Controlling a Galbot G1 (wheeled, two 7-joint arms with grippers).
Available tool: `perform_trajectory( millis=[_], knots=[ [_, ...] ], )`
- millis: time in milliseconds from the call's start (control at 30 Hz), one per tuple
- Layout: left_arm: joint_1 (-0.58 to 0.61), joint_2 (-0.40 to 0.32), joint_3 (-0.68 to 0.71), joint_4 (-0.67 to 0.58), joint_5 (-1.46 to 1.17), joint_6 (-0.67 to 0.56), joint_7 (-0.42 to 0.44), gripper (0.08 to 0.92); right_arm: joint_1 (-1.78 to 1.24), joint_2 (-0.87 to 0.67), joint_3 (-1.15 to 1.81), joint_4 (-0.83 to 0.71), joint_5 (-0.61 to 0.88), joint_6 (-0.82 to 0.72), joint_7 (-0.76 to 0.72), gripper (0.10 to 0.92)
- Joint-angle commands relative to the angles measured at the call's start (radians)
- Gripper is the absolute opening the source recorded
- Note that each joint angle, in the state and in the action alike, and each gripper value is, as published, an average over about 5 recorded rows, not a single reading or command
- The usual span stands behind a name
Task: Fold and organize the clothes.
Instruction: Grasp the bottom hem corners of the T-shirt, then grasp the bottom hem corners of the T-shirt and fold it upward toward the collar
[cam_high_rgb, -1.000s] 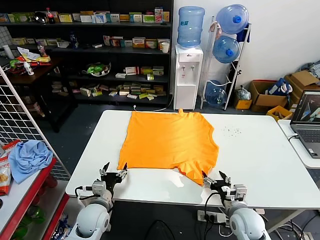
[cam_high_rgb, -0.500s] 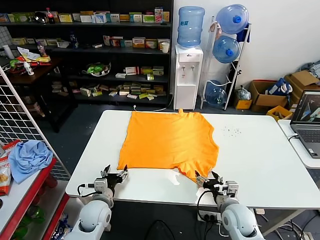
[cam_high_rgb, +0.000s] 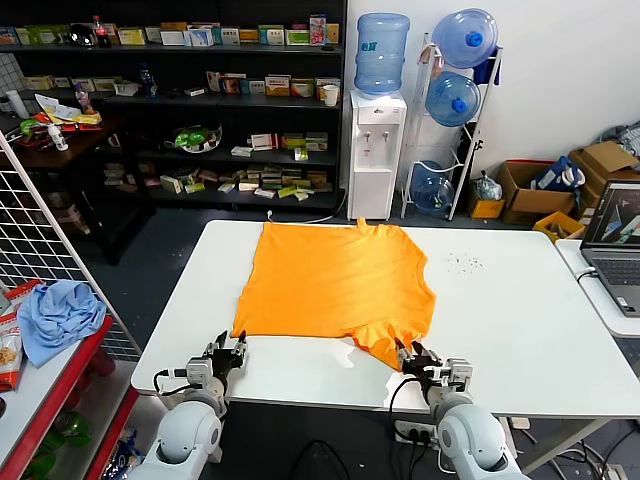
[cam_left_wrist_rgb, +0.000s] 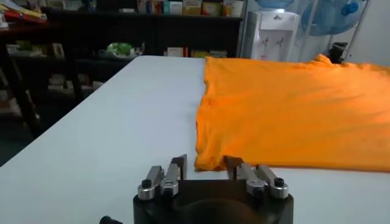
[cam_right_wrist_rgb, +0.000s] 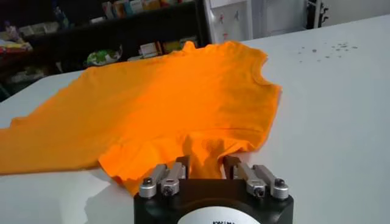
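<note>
The orange T-shirt (cam_high_rgb: 335, 285) lies spread flat on the white table (cam_high_rgb: 520, 330), no lettering showing. My left gripper (cam_high_rgb: 228, 356) is open at the shirt's near left corner; in the left wrist view that corner (cam_left_wrist_rgb: 208, 159) lies between its open fingers (cam_left_wrist_rgb: 177, 170). My right gripper (cam_high_rgb: 415, 362) is open at the near right corner, where the sleeve is bunched; in the right wrist view the orange cloth (cam_right_wrist_rgb: 204, 152) lies between its fingers (cam_right_wrist_rgb: 181, 165). Neither gripper is closed on the cloth.
A light blue cloth (cam_high_rgb: 58, 315) lies on a red shelf at the left beside a wire rack. A laptop (cam_high_rgb: 615, 245) sits on a side table at the right. Shelves and a water dispenser (cam_high_rgb: 378, 150) stand behind the table.
Both grippers have moved slightly at the shirt's near corners. The right gripper has also shifted left. The left corner now sits between the left fingers.
</note>
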Motion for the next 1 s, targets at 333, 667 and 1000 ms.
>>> perform_trajectory(
  millis=[333,667,1000],
  knots=[
    [0.066,0.023,0.009,-0.108,0.002,-0.024,-0.004,0.114,-0.119,-0.059,-0.002,0.179,-0.003,-0.034,0.047,0.124],
    [0.170,0.071,-0.007,-0.256,0.013,-0.033,-0.031,0.097,-0.335,-0.175,0.053,0.363,-0.041,-0.054,0.086,0.124],
    [0.378,0.106,-0.006,-0.389,0.083,-0.034,-0.046,0.097,-0.567,-0.248,0.126,0.550,-0.068,-0.075,0.104,0.124]
  ],
)
